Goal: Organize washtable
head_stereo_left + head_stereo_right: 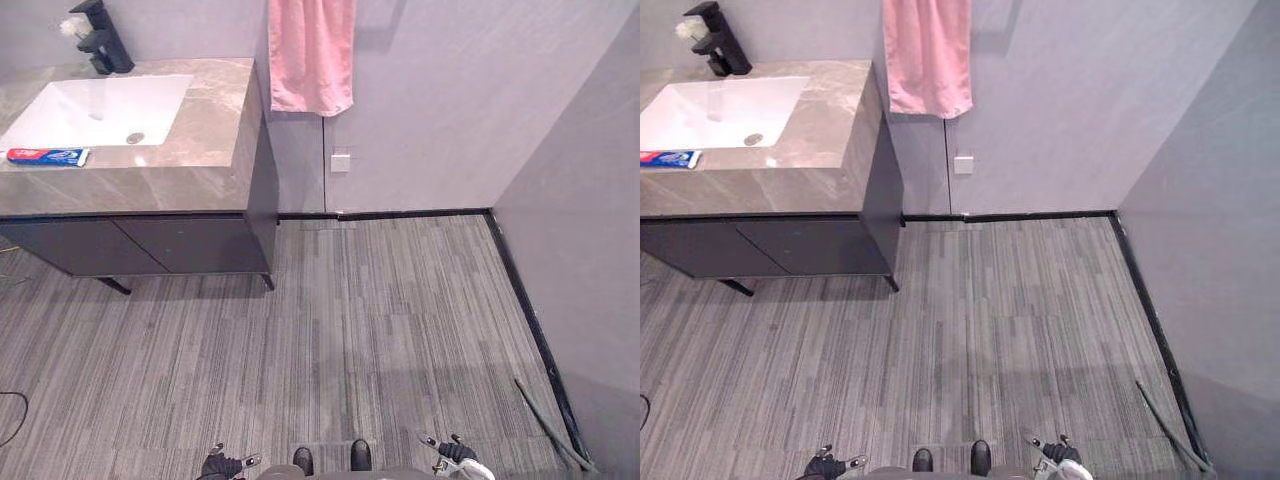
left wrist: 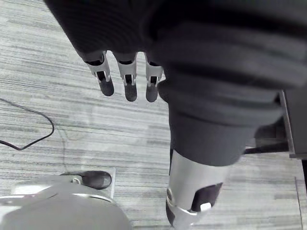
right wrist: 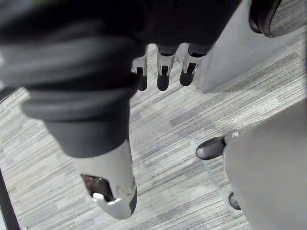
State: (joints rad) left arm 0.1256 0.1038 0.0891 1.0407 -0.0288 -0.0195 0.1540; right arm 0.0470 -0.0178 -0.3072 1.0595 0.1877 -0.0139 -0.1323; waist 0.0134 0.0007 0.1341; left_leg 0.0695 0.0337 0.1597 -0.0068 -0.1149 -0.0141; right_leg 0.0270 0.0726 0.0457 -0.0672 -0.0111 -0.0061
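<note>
Left hand (image 2: 125, 79): fingers straight and slack, holding nothing, hanging low over the grey striped floor (image 1: 380, 330).
Right hand (image 3: 163, 72): just as loose and unladen, low at the robot's other side.
Gap: a wide stretch of floor lies between both hands and the washtable (image 1: 205, 150) — nothing on it is within reach.
Washtable: a grey stone-look counter on a dark cabinet (image 1: 150, 245), against the wall.
Toothpaste tube (image 1: 48, 156): lies flat on the counter's front strip, just beside the basin's front rim.
Sink basin (image 1: 60, 110): white and sunken, with nothing in it but the drain (image 1: 135, 138).
Faucet (image 1: 100, 38): black, at the basin's back rim.
Towel (image 1: 311, 55): pink, hanging on the wall beside the counter.
Progress: apparently at the very start — the tube is untouched, so the approach and all the tidying are left.
</note>
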